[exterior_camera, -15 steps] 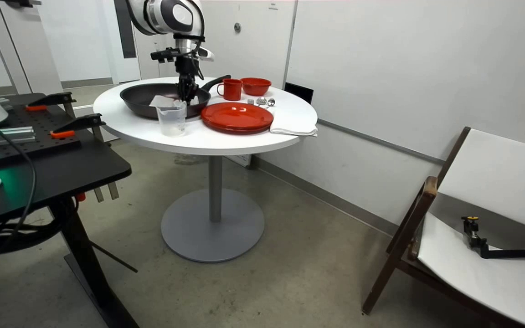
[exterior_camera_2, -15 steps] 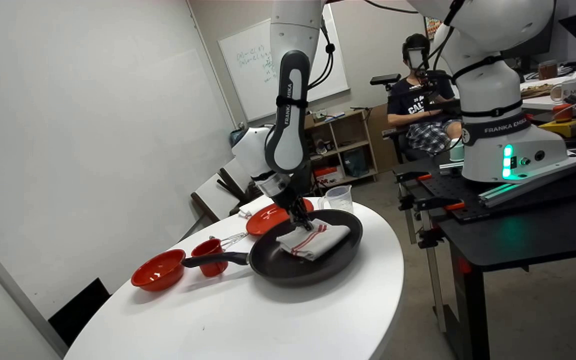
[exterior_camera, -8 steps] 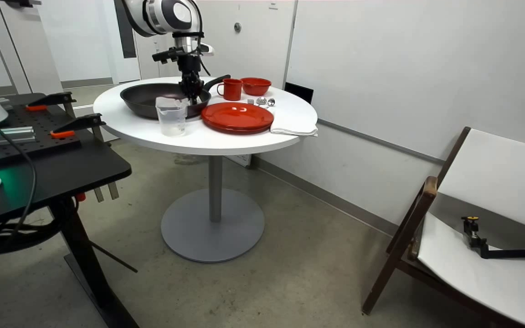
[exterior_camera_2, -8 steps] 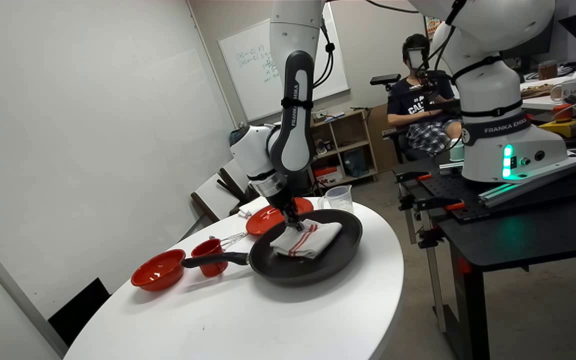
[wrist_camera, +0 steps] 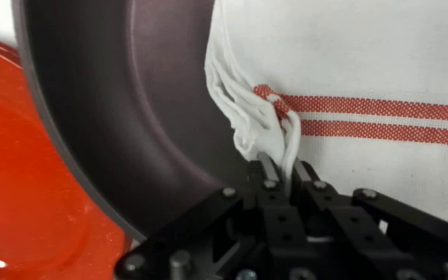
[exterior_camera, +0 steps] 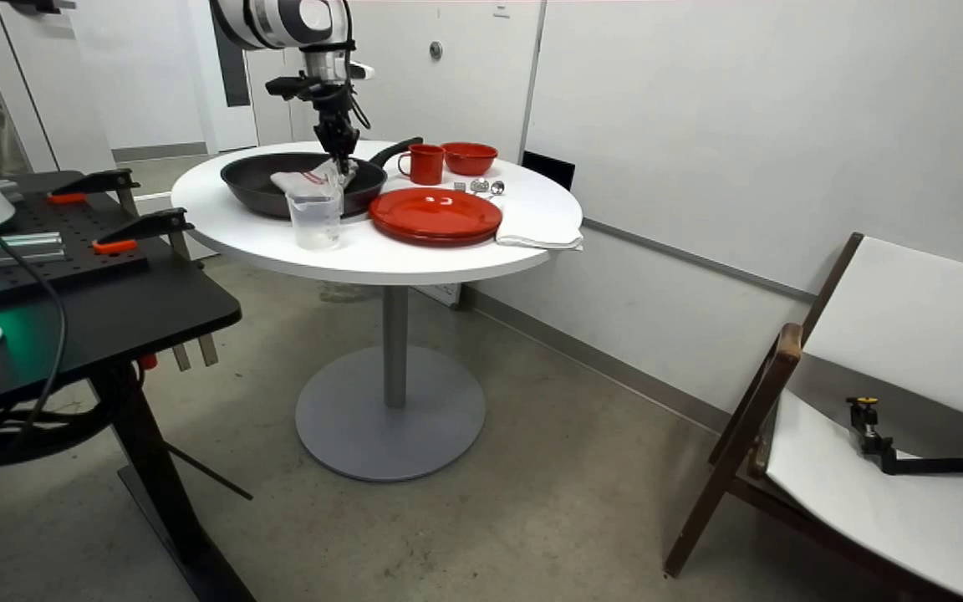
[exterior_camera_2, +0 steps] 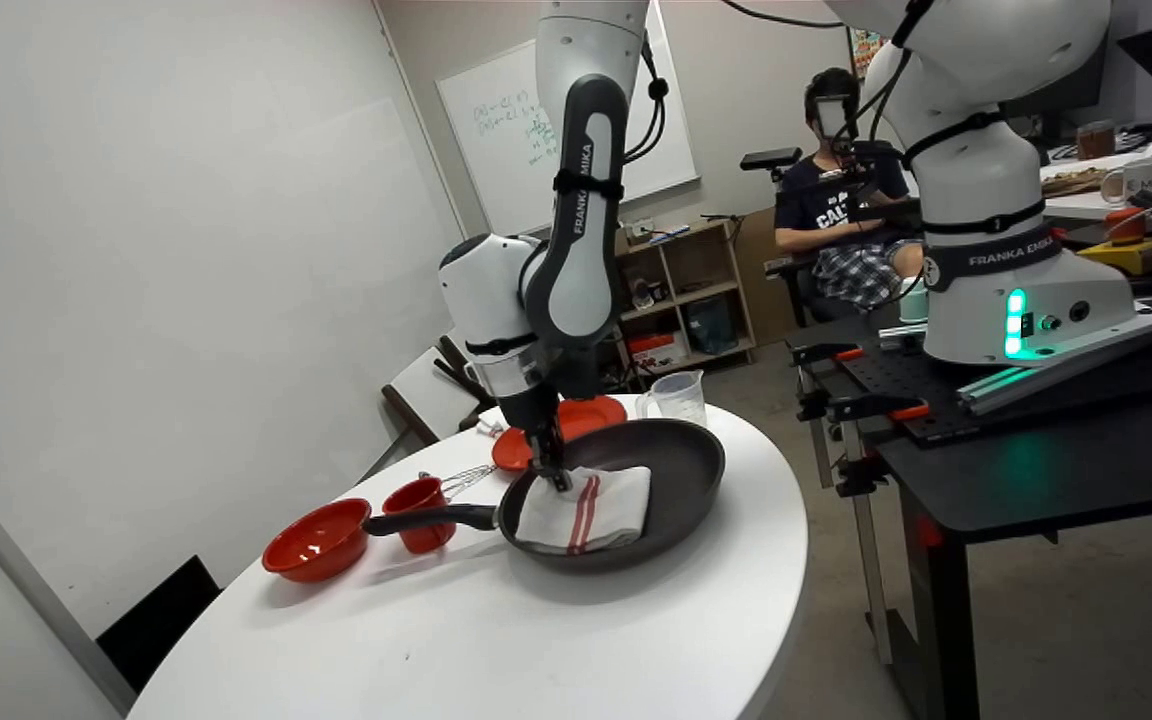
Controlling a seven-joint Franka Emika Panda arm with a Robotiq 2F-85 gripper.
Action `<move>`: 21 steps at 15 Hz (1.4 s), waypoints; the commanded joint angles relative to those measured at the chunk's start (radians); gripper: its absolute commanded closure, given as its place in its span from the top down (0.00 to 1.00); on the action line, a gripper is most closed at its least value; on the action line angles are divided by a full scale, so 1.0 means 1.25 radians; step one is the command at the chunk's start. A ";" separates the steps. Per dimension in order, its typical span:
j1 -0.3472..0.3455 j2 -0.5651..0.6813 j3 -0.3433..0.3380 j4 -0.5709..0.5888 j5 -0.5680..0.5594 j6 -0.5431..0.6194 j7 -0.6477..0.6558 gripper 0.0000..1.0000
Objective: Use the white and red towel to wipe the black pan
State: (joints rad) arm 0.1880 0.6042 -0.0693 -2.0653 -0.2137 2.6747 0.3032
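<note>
White and red towel [wrist_camera: 356, 50], and the jaws have it, drawn nearly together on one bunched edge! Wrist view: creased layers squeezed between them, twin red stripes running away from the grip. It lies folded inside the black frying pan [exterior_camera_2: 681, 470], over on the side by the pan's handle [exterior_camera_2: 431, 518]. Across the round white worktop [exterior_camera_2: 496, 650] now: in an exterior view the pan sits nearest the left edge, with the clear measuring jug [exterior_camera: 316, 226] just in front, close to the near edge. Stacked red plates [exterior_camera: 435, 211] sit along that near edge too, and the folded white napkin [exterior_camera: 540, 227] reaches the right edge. Out toward the far edge, red mug [exterior_camera: 429, 167] and red bowl [exterior_camera: 471, 160] side by side, wire whisk [exterior_camera_2: 466, 480] between mug and plates.
</note>
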 commanded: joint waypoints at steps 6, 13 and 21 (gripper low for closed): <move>-0.144 -0.011 0.182 0.014 0.264 -0.267 -0.254 0.03; -0.119 0.014 0.074 0.011 0.182 -0.404 -0.211 0.03; -0.054 0.040 -0.059 0.018 -0.091 -0.315 -0.118 0.03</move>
State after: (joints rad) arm 0.0651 0.6393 -0.0797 -2.0553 -0.1985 2.2359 0.0876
